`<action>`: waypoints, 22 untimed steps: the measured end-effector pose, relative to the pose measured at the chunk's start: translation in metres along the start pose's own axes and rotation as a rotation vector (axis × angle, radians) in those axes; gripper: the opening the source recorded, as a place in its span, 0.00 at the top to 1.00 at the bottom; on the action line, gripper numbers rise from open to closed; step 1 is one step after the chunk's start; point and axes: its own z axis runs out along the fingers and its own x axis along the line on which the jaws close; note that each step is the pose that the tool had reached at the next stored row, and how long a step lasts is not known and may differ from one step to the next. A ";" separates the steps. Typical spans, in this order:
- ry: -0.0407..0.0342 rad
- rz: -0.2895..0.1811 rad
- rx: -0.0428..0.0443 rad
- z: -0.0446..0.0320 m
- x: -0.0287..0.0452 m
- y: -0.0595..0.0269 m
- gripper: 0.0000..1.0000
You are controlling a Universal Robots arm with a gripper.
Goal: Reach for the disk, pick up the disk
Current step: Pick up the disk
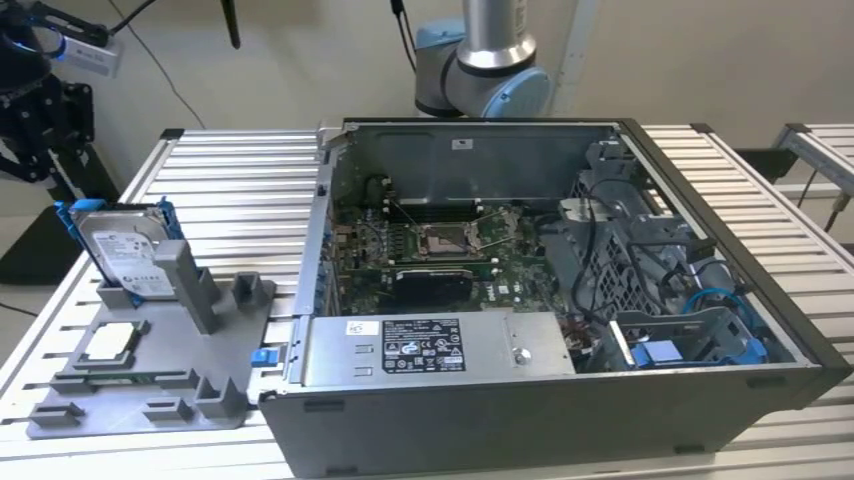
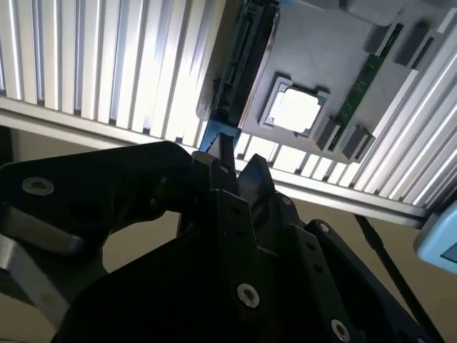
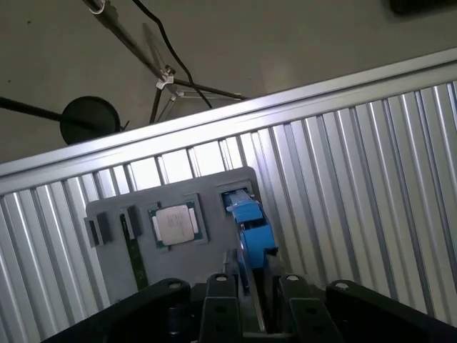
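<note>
— Starting at the exterior view's left: why hang the gripper (image 3: pixel 255 282) so high, off the table (image 1: pixel 227 170)?

— Most likely to come at the disk (image 1: pixel 123 252) from above. In the first wrist view, looking straight down along the thin top edge, with the blue bracket (image 3: pixel 250 218) lined up in the gap.

— Open, then?

— Spread apart, yes; clamped on nothing, touching nothing. Short of the disk, by the look of it; not yet gripping.

— Why stand the disk on edge?

— Presumably to offer that top edge for a pinch. Propped upright with a slight lean at the far left corner of the grey stand (image 1: pixel 147 400), beside a tall post (image 1: pixel 187 285). Harder to squeeze if laid flat.

— And just nearer?

— The chip (image 1: pixel 114 342), flat in a recess of the same stand, apart from the disk. Set out of the approach line, seemingly.

— Further right?

— The case (image 1: pixel 534 420), opened upward, just beside the stand. Holds the board and, in the near right corner, a blue bay piece (image 1: pixel 661 355). Not to be confused with the bracket. Far behind, the arm's base (image 1: pixel 481 70).
</note>
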 end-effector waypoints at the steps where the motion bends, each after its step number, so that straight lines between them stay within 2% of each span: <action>1: -0.0003 0.000 -0.0001 0.0006 0.0000 0.0001 0.00; 6: -0.0097 -0.002 -0.0029 0.0054 -0.0012 0.0002 0.00; 11: -0.0151 -0.026 -0.0045 0.0106 -0.0042 0.0010 0.00; 14: -0.0151 -0.042 -0.0053 0.0127 -0.0048 0.0008 0.00; 22: -0.0093 -0.122 -0.0199 0.0171 -0.0055 -0.0017 0.00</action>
